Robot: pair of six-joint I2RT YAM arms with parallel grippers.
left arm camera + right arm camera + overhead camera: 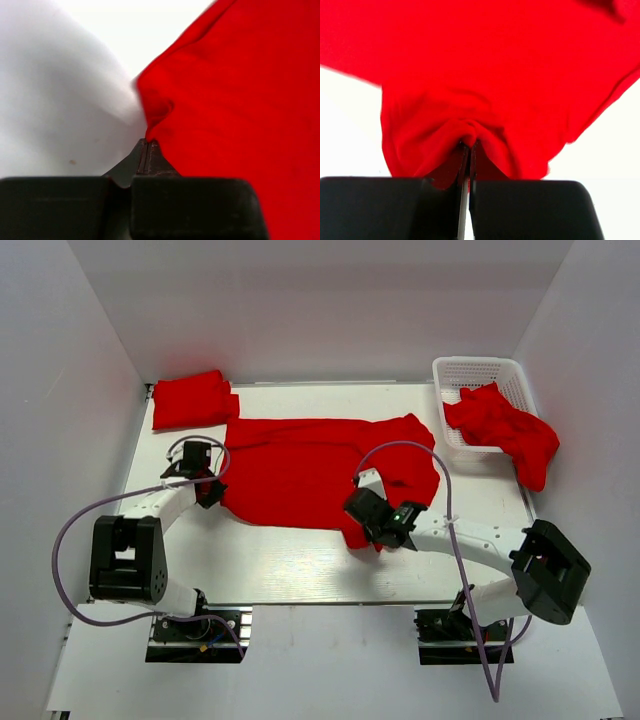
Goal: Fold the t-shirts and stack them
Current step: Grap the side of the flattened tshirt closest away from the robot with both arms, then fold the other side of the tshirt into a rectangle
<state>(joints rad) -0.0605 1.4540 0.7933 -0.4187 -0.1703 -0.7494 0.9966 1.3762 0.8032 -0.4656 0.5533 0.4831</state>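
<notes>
Your right hand pinched the near edge of the spread t-shirt | your left hand pinched its left edge | it lay mid table | folded t-shirt sat far left | crumpled t-shirt hung over the basket far right

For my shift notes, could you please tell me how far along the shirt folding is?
Done: one folded t-shirt lies far left. In hand: left claw and right claw are shut on the spread t-shirt. Left: crumpled red cloth in the white basket.
</notes>
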